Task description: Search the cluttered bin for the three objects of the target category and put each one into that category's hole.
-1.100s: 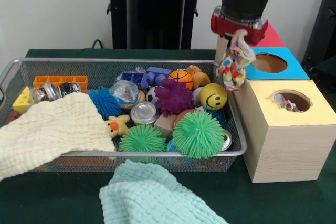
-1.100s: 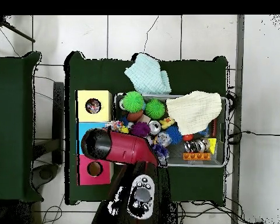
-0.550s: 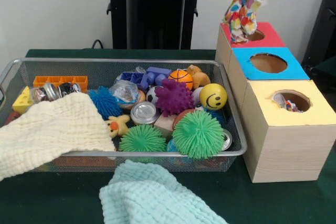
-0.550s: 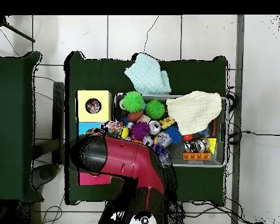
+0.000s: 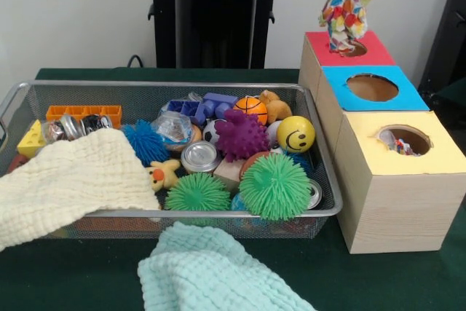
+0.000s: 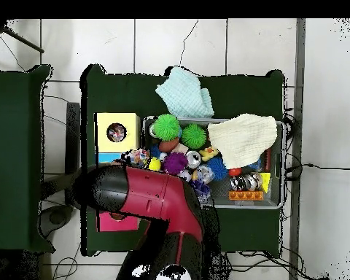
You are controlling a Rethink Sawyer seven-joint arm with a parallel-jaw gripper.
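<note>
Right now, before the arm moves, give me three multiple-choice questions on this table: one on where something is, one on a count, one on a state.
1. Where does the polka-dot bag hang?
A. beside the blue panel
B. above the yellow-topped hole
C. inside the blue-topped hole

2. How many green spiky balls lie in the bin?
A. one
B. two
C. four

3. How does the cream cloth lie?
A. rolled up in the blue-topped hole
B. draped over the bin's rim
C. flat on top of the yellow box

Answers:
1. A, the bag dangles in the air by the blue panel's bin-side edge.
2. B, two sit side by side by the near rim.
3. B, it spills from inside the bin out over the rim.
</note>
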